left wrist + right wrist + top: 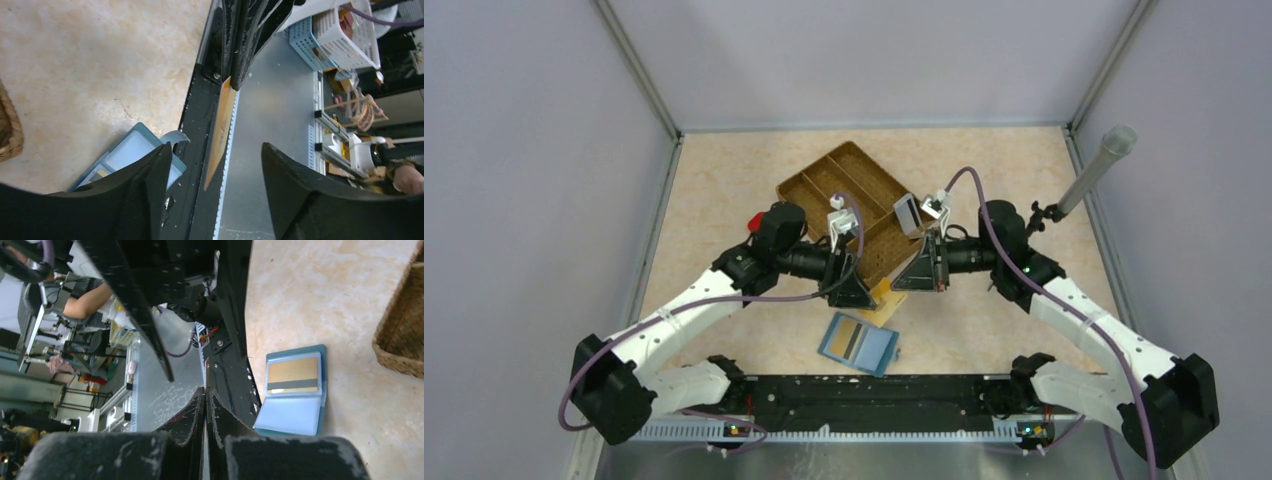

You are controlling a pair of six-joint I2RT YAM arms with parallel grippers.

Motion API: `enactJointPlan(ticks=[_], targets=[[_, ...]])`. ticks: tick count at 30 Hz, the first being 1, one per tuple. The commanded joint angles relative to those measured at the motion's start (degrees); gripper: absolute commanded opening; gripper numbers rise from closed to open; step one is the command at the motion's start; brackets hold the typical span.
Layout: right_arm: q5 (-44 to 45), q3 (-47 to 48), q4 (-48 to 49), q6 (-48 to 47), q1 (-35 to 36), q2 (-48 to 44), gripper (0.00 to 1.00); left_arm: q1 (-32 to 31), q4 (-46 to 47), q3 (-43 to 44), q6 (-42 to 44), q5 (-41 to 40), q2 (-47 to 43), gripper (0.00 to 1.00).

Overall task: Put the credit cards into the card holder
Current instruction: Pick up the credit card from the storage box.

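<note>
1. Fingers (140,195) of the left gripper (216,150) stood apart at the bottom of the left wrist view; neither touched anything.
2. Between them, about midway, hung the tan card (220,135), edge-on, its long axis running from upper centre to lower centre of that view; its upper end was pinched in the right gripper (205,395), whose jaws were pressed together on it.
3. Further out, at lower left of that view and lower centre of the top view, the card holder (861,343) lay open and flat on the table (724,200); a striped card (293,375) filled one pocket; the pale pocket (292,412) beside it looked empty.
4. Judged from the top view, the card holder lay just below both grippers, nearer the left gripper; a handover seemed in hand, so what mattered was the left gripper closing squarely across the tan card's flat faces.
</note>
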Motion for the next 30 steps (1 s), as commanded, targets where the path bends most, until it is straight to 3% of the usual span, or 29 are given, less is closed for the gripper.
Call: enactJointPlan(ticks=[1, 10, 17, 19, 20, 21, 23, 26, 30], targets=[[-4.0, -0.1, 7.6, 0.7, 1.3, -0.4, 0.0, -1.2, 5.0, 0.8, -2.6, 6.1, 2.7, 0.63], [-4.3, 0.7, 5.3, -2.3, 1.8, 2.1, 0.0, -1.8, 5.2, 0.3, -3.3, 7.0, 3.7, 0.23], [-3.9, 1.8, 4.5, -2.8, 2.2, 3.8, 0.0, -4.1, 2.7, 0.4, -1.9, 6.7, 5.3, 0.01], [-1.8, 2.5, 1.8, -3.1, 2.2, 4.4, 0.02, -4.5, 0.5, 0.2, -1.2, 4.1, 4.9, 0.0], [0.5, 3.0, -1.0, -3.5, 2.2, 4.7, 0.18, -4.5, -0.5, -0.3, -1.3, 1.2, 4.2, 0.0], [3.8, 3.3, -4.1, -3.6, 2.2, 4.6, 0.45, -4.5, -1.1, -1.1, -1.9, -2.3, 3.3, 0.0], [14.5, 2.7, -10.4, -2.6, 2.3, 3.4, 0.67, -4.4, -1.6, -3.8, -4.6, -10.8, 1.0, 0.0], [28.0, -1.8, -16.1, 4.2, 2.7, -0.7, 0.72, -4.3, 1.6, -10.1, -10.7, -20.7, -2.3, 0.0], [35.1, -12.8, -12.6, 18.9, 7.5, -7.3, 0.73, -4.0, 5.3, -16.3, -16.5, -25.4, -4.6, 0.0]])
